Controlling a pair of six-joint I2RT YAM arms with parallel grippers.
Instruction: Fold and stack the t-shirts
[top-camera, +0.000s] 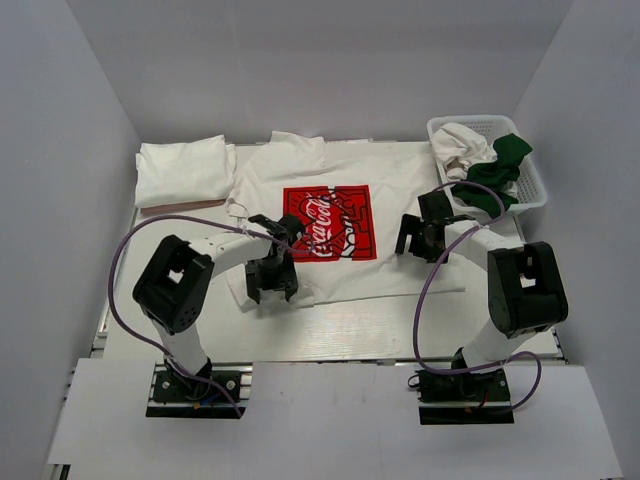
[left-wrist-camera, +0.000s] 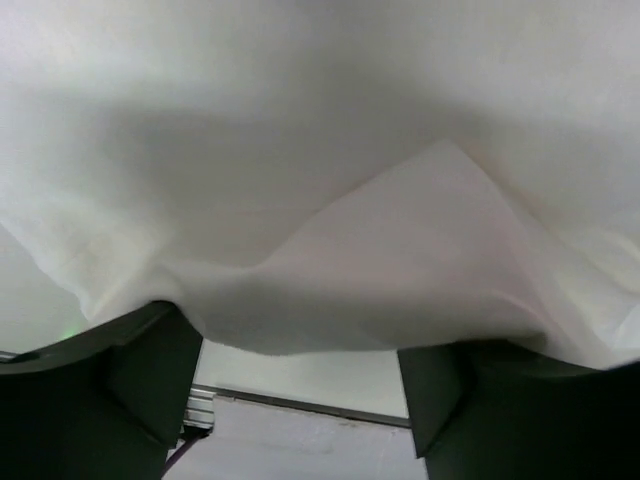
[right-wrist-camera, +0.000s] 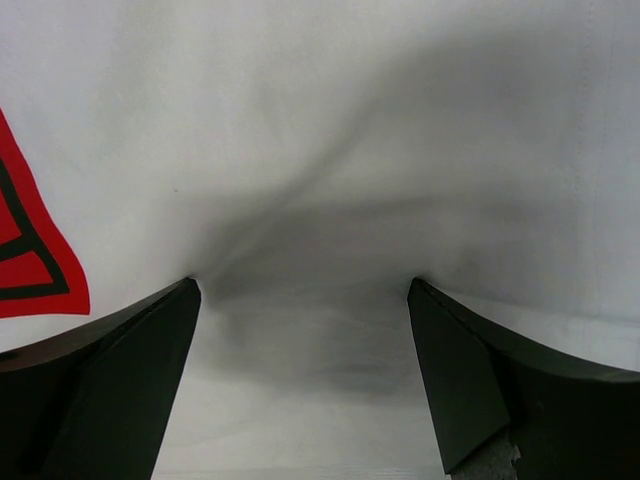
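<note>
Since both arms' jaws stand apart at the printed shirt (top-camera: 335, 215), either may pinch just one layer, skewing the fold.

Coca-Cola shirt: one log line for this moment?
Coca-Cola shirt: spread, print up | left gripper: open, at near-left hem | right gripper: open, over right side | white stack: folded, far left

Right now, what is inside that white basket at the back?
A crumpled white shirt and a dark green shirt lie in the basket, the green one spilling over its near rim. Whatever lies beneath them is covered.
</note>
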